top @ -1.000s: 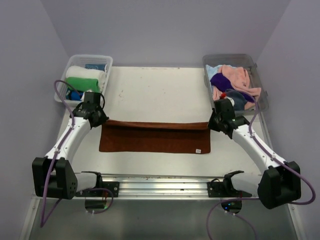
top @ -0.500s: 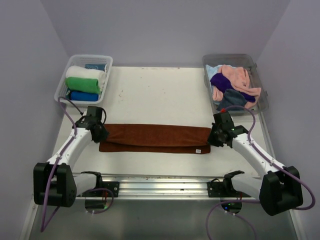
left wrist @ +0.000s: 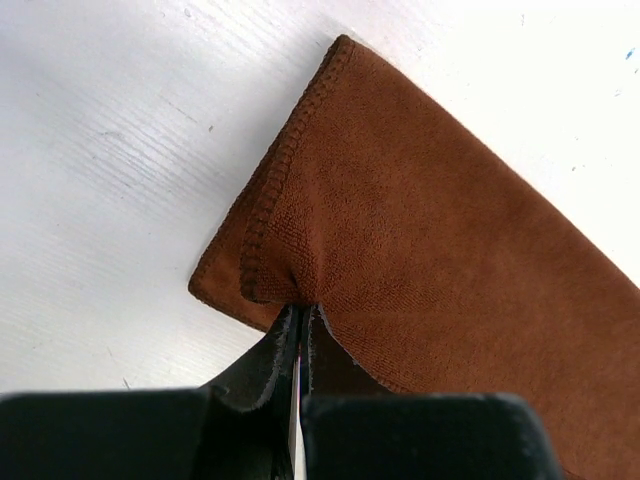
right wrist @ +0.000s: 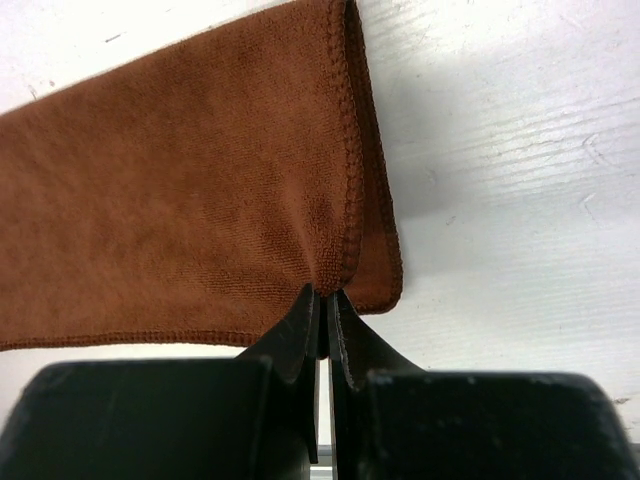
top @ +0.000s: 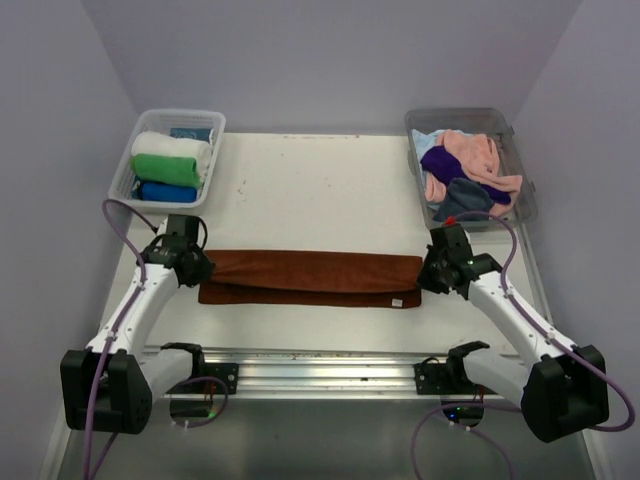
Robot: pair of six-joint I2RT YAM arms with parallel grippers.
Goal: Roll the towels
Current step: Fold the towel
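A rust-brown towel (top: 310, 277) lies folded lengthwise into a long strip across the near part of the table. My left gripper (top: 197, 270) is shut on the strip's left end, pinching the upper layer's corner (left wrist: 285, 285). At the right end my right gripper (top: 428, 277) is shut on the upper layer's corner (right wrist: 335, 275). In both wrist views the upper layer lies over a lower layer that peeks out beneath it. Loose pink, purple, dark grey-blue and pale blue towels (top: 465, 170) are heaped in the right bin. White (top: 172, 146), green (top: 168, 168) and blue (top: 168, 192) rolled towels sit in the left bin.
A clear plastic bin (top: 212, 122) stands at the table's back left and a second clear bin (top: 524, 190) at the back right. A metal rail (top: 320, 368) runs along the near edge between the arm bases. Purple walls close in the table on three sides.
Both grippers have drawn the towel's far edge toward the near side, folding it over into a narrower strip. Both stay shut on the towel's corners.
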